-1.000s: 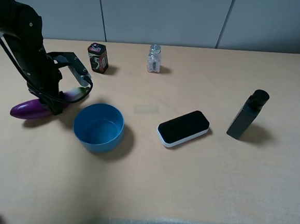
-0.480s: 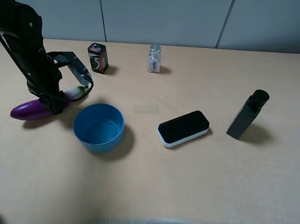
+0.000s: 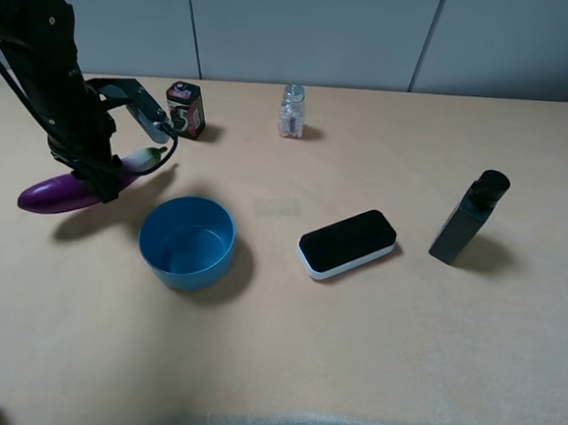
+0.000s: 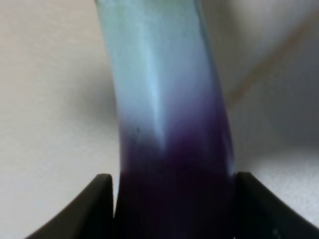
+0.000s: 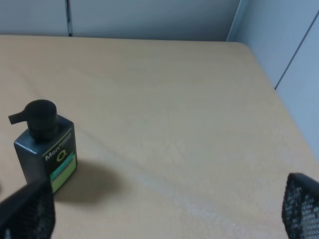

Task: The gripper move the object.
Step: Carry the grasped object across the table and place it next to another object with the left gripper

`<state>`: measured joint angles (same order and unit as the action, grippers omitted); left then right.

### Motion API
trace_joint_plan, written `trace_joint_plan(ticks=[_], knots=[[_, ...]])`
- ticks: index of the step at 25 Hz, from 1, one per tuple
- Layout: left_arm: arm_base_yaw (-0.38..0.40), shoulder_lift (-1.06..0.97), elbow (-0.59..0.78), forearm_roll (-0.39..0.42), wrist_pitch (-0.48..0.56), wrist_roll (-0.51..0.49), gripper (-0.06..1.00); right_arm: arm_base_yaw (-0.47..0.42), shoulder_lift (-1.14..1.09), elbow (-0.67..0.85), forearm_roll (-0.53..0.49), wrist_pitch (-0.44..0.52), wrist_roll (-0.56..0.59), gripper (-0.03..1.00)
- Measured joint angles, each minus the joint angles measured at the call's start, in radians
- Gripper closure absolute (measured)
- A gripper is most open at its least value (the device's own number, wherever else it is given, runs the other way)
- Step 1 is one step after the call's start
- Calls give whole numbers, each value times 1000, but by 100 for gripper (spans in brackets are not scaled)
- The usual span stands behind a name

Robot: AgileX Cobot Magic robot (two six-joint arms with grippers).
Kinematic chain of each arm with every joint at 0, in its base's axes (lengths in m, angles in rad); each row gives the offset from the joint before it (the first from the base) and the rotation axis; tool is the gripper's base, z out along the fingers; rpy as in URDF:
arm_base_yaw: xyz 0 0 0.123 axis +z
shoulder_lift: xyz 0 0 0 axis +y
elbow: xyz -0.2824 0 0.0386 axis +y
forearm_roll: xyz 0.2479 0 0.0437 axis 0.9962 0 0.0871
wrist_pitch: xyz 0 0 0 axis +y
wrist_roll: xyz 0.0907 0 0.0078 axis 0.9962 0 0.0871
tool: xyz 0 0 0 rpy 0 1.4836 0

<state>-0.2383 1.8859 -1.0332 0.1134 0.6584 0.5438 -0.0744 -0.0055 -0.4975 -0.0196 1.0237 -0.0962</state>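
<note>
Up close, the left tool [image 4: 174,211] pinches the eggplant [image 4: 164,119]; only the high view shows it hanging clear of the surface [image 3: 371,357].

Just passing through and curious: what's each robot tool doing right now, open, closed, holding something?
Left tool: closed, holding the purple eggplant.
Right tool: open, holding nothing.
</note>
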Motion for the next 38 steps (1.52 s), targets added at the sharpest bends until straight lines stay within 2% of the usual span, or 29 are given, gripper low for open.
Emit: trace_joint_plan(ticks=[6, 15, 28, 38], knots=[[0, -13, -72, 0, 70, -64, 36, 0, 0, 0, 0, 0, 0, 27], [0, -81, -161, -1, 97, -179, 36, 0, 0, 0, 0, 0, 0, 27], [0, -152, -230, -1, 126, -260, 36, 0, 0, 0, 0, 0, 0, 27], [-94, -111, -405, -1, 157, -268, 36, 0, 0, 0, 0, 0, 0, 27]])
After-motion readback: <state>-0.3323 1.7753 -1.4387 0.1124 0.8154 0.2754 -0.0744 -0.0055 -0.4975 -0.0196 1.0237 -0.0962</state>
